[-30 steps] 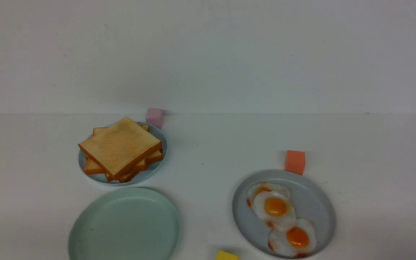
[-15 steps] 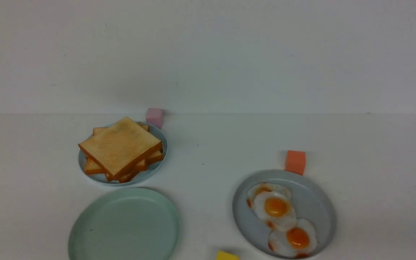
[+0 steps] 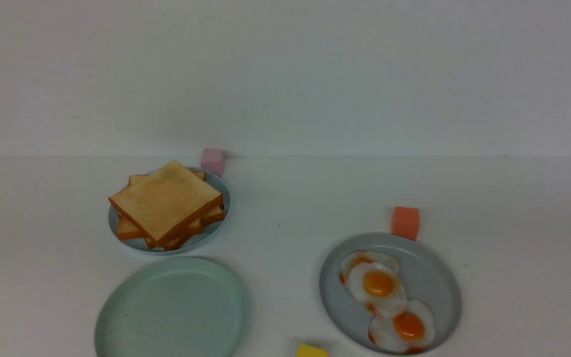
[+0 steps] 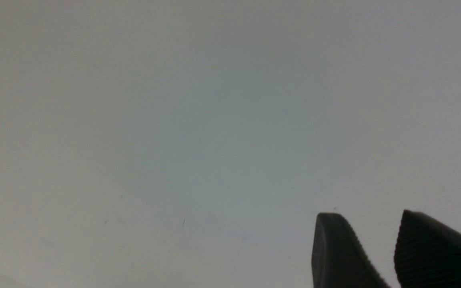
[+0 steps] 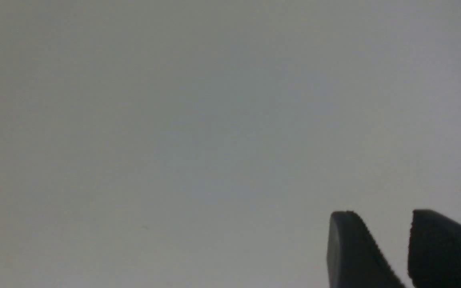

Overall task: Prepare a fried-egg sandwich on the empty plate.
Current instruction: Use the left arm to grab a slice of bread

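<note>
Mint-green empty plate (image 3: pixel 171 310) near toast pile (image 3: pixel 165 203)

Lab-style test setup: plain white tabletop (image 3: pixel 285 198), blank white wall (image 3: pixel 285 74), small pink cube (image 3: pixel 212 161), small orange cube (image 3: pixel 405 223).

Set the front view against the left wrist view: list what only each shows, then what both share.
Front view only: the toast pile on its pale-blue plate, the empty mint-green plate, fried eggs on the grey-blue plate, a pink block, an orange block and a yellow block. Left wrist view only: the left hand, its two dark fingertips apart with nothing between them. Both: the plain white wall.
</note>
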